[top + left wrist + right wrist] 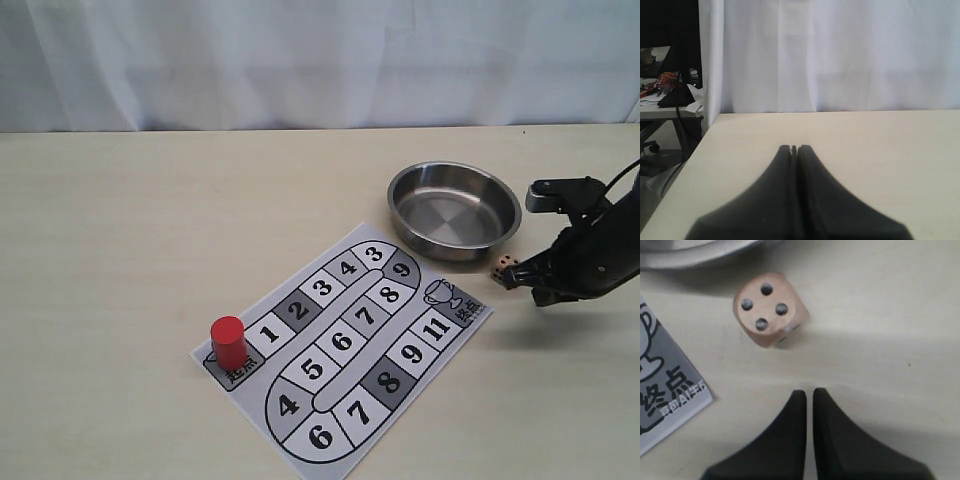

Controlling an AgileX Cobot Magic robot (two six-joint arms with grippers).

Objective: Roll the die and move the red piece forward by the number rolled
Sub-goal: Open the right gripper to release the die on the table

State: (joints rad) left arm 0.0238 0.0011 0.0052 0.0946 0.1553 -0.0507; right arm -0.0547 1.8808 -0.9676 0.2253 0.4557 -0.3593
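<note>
Right arm (pixel 588 255) reaches low, jaws seemingly closed to a slit; left arm (pixel 792 210) has jaws pressed together.

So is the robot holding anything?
Nothing. The right tool is shut and empty, the die lying free nearby; the left tool is shut and empty too.

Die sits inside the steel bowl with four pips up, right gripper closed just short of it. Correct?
No: the die lies on the table just outside the steel bowl, as the exterior view shows. Four pips face up and the right gripper is closed just short of it.
</note>
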